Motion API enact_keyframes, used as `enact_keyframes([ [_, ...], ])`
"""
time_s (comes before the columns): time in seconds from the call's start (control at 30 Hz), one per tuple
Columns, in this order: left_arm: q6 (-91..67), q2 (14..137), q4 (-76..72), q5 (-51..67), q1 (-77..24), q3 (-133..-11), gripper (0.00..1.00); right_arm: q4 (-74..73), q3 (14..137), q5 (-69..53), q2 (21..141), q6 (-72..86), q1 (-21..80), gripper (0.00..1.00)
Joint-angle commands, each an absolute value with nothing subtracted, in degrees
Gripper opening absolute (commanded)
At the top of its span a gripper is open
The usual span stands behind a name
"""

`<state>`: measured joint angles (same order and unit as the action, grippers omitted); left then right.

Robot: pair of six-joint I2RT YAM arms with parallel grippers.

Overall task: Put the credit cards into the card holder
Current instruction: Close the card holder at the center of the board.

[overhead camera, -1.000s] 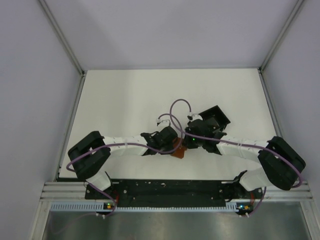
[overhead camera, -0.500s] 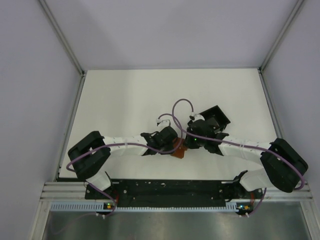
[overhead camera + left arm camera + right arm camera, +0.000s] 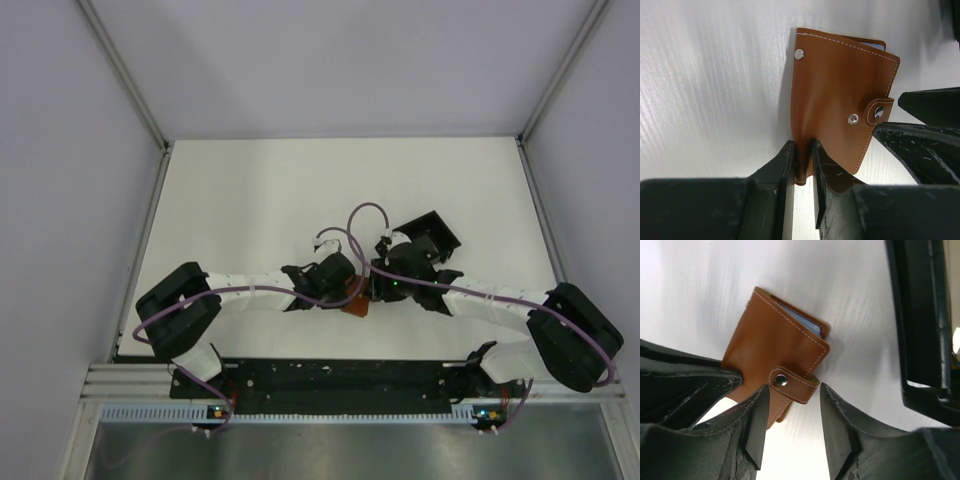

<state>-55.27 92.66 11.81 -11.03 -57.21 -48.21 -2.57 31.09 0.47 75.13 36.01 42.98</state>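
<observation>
Left pincer [image 3: 802,146]: clamped on the card holder [image 3: 837,85]. My fingers are nearly together with the holder's near edge pinched between them, by the corner away from the tab. The rest of the holder sticks out past my fingertips over the white table [image 3: 250,200]. I can't tell if it rests on the surface or is lifted off.

Right pincer [image 3: 793,389]: jaws apart, gripping nothing. The holder's closing tab [image 3: 799,386] lies between my two fingertips. I can't tell if it touches either finger. The tab is unsnapped and the holder is folded shut.

My two pincers come at the holder from opposite sides, tips near each other. From the top camera the holder is a small brown patch between my two wrists, mid-table on the near half.

Counts:
- card holder: 1
- black slotted box [image 3: 917,315]: 1, just beside my right pincer on the far-right side, apart from the holder
- metal snap studs [image 3: 853,118]: 3 in the left wrist view. One is on the tab, one just beside it on the cover, one at the far corner.
- cards: one pale blue strip of card [image 3: 799,317] shows at the holder's open edge. I can't tell how many are inside.
</observation>
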Motion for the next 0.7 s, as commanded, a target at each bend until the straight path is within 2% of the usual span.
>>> enact_keyframes([
  [0.0, -52.5, 95.0, 18.7, -14.5, -57.0, -47.4, 0.0, 1.8, 32.3, -3.6, 74.5, 30.3, 42.6, 0.45],
  [0.3, -51.8, 95.1, 19.0, -15.0, -57.0, -47.5, 0.0, 0.2, 35.3, -4.7, 79.1, 23.7, 42.6, 0.44],
  [0.43, -51.5, 95.1, 18.6, -14.7, -57.0, -47.8, 0.0, 1.2, 34.9, -6.3, 79.5, 23.6, 42.8, 0.35],
  [0.67, -51.3, 95.2, 18.8, -14.9, -57.0, -47.8, 0.0, -1.3, 34.5, -6.0, 74.8, 22.0, 43.6, 0.24],
])
